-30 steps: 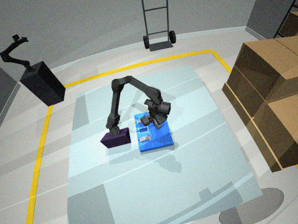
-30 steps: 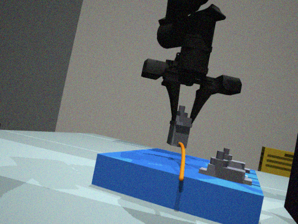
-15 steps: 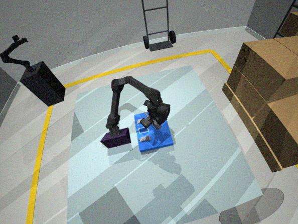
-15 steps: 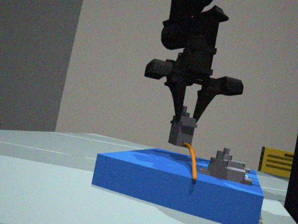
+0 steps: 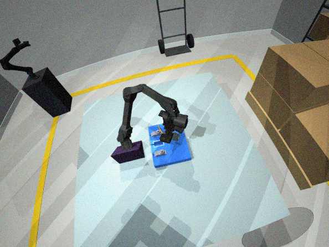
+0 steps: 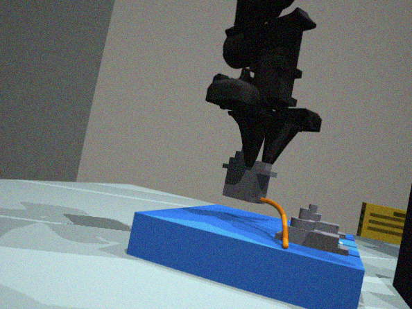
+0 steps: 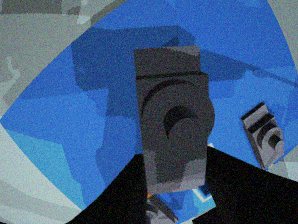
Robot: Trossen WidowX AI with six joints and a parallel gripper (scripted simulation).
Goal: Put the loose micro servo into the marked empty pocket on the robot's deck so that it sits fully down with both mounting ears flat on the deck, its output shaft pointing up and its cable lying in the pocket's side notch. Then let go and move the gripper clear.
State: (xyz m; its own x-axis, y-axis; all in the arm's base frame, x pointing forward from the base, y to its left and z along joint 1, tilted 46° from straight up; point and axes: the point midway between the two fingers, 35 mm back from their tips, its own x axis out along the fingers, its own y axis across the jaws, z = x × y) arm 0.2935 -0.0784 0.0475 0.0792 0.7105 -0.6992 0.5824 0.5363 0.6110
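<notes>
Servo (image 5: 175, 137) (image 6: 247, 180) (image 7: 175, 120) in claw (image 5: 172, 138) (image 6: 259, 165) (image 7: 173, 157), above blue deck (image 5: 177, 156) (image 6: 239, 268) (image 7: 240, 30).

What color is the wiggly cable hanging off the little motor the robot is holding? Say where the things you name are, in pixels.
Orange all over; the cable (image 5: 160, 129) (image 6: 284, 218) shows best in the exterior view.

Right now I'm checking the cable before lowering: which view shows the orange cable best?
The exterior view: the orange cable shows there from the held servo down to its tip. The top view shows a short thin piece; the wrist view, barely a speck beside the servo's lower end.
</notes>
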